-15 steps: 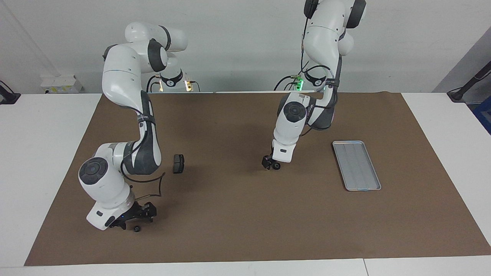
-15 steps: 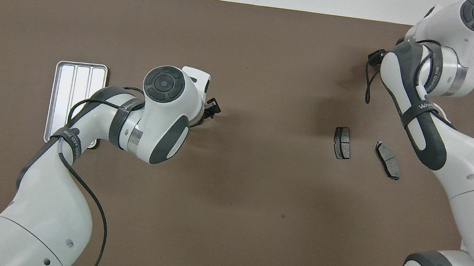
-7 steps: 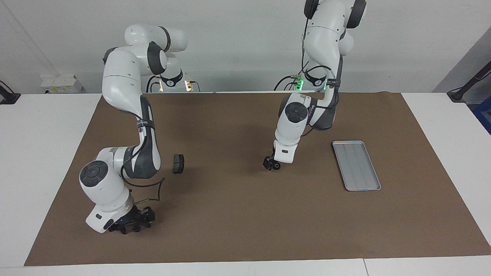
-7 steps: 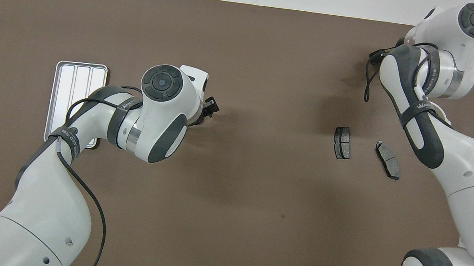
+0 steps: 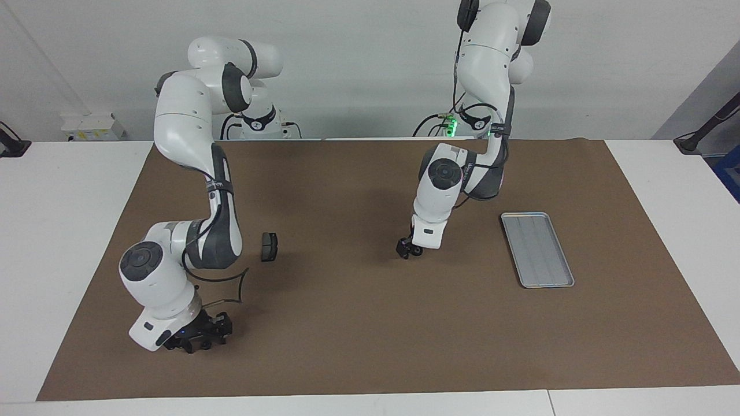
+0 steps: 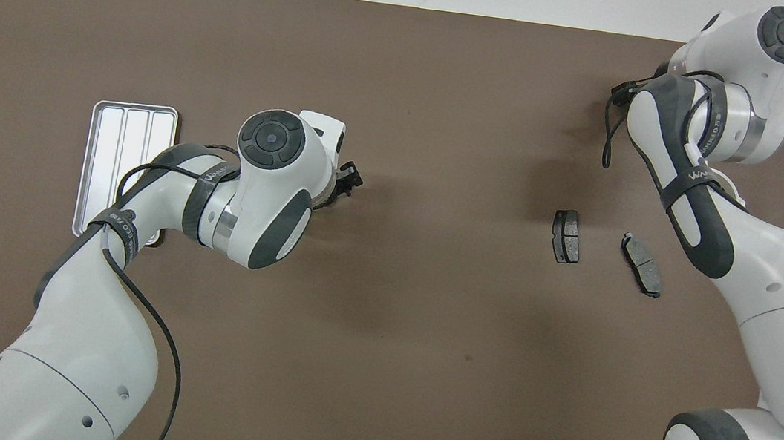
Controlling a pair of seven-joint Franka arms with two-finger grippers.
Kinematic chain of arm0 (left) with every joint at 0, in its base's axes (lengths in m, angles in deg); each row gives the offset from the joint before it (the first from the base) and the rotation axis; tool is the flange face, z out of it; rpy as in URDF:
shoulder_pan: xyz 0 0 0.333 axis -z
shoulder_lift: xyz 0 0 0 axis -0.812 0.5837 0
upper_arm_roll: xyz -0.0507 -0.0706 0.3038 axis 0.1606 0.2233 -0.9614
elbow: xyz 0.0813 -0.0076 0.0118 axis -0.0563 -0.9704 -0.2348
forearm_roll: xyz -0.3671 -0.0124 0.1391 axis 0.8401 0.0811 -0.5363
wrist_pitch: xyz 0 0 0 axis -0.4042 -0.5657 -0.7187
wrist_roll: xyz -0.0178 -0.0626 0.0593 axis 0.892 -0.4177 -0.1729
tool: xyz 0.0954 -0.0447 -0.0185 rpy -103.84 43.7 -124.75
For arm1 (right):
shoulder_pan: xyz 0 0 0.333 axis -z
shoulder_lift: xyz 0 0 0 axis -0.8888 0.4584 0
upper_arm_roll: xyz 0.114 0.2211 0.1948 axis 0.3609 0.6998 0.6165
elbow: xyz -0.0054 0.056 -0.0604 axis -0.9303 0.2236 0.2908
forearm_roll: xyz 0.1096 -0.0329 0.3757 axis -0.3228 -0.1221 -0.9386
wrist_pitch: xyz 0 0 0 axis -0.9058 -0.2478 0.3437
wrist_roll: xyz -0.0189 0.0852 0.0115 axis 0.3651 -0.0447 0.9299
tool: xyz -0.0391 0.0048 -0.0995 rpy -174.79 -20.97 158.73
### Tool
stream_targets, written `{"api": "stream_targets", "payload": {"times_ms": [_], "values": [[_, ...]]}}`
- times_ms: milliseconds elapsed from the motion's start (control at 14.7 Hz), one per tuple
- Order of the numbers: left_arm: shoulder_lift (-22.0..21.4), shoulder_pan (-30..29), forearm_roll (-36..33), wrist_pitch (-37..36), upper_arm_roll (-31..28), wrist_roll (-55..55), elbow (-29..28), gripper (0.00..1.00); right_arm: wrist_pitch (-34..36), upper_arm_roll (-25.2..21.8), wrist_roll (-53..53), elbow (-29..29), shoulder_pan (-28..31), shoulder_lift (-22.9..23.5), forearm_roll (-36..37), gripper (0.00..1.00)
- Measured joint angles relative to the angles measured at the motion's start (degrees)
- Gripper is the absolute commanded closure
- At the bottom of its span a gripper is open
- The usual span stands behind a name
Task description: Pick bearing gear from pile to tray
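At the lower left of the facing view, my right gripper (image 5: 199,342) sits low at the brown mat (image 5: 347,335); if it is apart or together, I cannot tell. Near the frame's middle the left gripper (image 5: 409,249) hangs over the mat, and its state is also unclear to me. The tray (image 5: 537,248) lies at middle right. Two brake pads (image 6: 566,235) lie at the overhead view's right.

Right gripper (image 5: 199,341) hidden overhead by own arm; tray (image 6: 102,140) corner under left arm
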Motion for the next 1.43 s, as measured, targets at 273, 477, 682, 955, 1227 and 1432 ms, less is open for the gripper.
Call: {"api": "stream_targets", "payload": {"times_ms": [273, 477, 682, 955, 1227, 1432], "values": [[-0.10, 0.03, 0.00, 0.01, 0.07, -0.07, 0.51, 0.95, 0.04, 0.01, 0.00, -0.27, 0.01, -0.13, 0.00, 0.55], [-0.18, 0.06, 0.00, -0.06, 0.07, -0.09, 0.67, 1.00, 0.05, 0.10, 0.00, -0.32, -0.02, -0.23, -0.01, 0.65], [-0.15, 0.05, 0.00, -1.23, -0.09, -0.21, 1.25, 1.00, 0.16, 0.19, 0.00, -0.31, 0.00, -0.37, -0.03, 0.77], [-0.58, -0.19, -0.10, -8.01, -3.69, 0.28, 4.58, 1.00, 0.35, 0.31, 0.00, -0.31, -0.02, -0.43, -0.05, 0.91], [-5.01, -4.27, -0.21, -13.30, -5.39, 8.58, 4.32, 1.00, 0.82, 0.28, 0.00, -0.40, -0.01, -0.45, -0.05, 1.00], [-9.84, -11.54, -0.41, -19.39, -5.68, 20.55, 3.35, 1.00, 4.83, 0.22, -0.26, -0.66, -0.07, -0.96, -0.01, 1.00]]}}
